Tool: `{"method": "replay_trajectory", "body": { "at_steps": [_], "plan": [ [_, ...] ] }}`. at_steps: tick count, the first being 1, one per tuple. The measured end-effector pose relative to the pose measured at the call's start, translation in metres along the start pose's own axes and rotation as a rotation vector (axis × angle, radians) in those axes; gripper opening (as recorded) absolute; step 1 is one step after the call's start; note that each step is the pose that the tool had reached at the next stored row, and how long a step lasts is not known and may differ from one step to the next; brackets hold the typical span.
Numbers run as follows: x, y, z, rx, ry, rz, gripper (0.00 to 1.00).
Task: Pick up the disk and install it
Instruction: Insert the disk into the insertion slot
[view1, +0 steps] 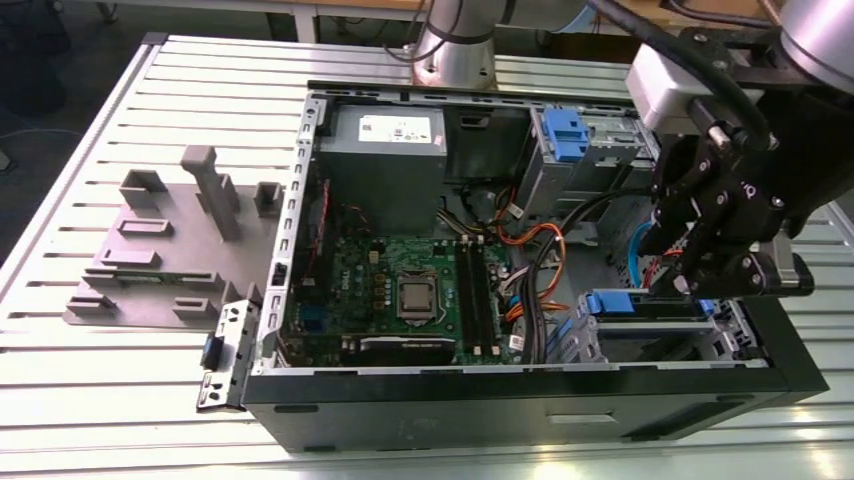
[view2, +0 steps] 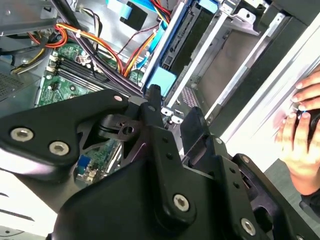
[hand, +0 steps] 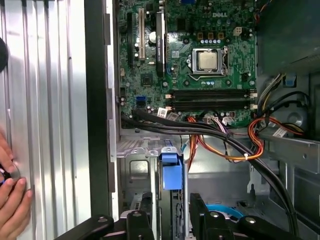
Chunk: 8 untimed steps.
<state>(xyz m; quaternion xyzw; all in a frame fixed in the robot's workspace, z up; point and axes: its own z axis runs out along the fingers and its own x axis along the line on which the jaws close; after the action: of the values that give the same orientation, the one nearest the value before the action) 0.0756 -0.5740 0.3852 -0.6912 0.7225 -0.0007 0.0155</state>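
Observation:
The disk (view1: 654, 312) stands on edge inside the lower drive cage at the exterior view's right corner of the open computer case (view1: 534, 385). Its blue rail and blue end tab (view2: 161, 80) face up. In the first wrist view the same blue tab (hand: 171, 172) lies just past my fingertips. My gripper (view1: 707, 290) hangs right over the disk's upper edge. The black fingers (view2: 152, 100) are apart, one on each side of the disk, with small gaps showing, so the gripper (hand: 171, 215) is open around it.
The motherboard (view1: 400, 290), bundled orange and black cables (view1: 534, 260), a grey power-supply box (view1: 387, 140) and an upper cage with a blue latch (view1: 567, 135) crowd the case. A grey fixture (view1: 174, 240) sits on the slatted table. A person's hand (view2: 300, 145) rests outside the case.

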Motion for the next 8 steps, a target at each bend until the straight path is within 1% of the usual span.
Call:
{"method": "replay_trajectory", "body": {
  "at_steps": [2, 4, 5, 6, 7, 8],
  "plan": [
    [0.0001, 0.0001, 0.0036, 0.0000, -0.0001, 0.000, 0.42],
    [0.0001, 0.0002, 0.0072, -0.0001, -0.0002, 0.000, 0.29],
    [0.0002, 0.0002, 0.0092, 0.0000, -0.0002, 0.000, 0.29],
    [0.0002, 0.0002, 0.0109, 0.0000, 0.0000, 0.000, 0.24],
    [0.0002, 0.0003, 0.0127, -0.0001, -0.0001, 0.000, 0.24],
    [0.0003, 0.0003, 0.0145, 0.0000, -0.0001, 0.000, 0.18]
  ]
}}
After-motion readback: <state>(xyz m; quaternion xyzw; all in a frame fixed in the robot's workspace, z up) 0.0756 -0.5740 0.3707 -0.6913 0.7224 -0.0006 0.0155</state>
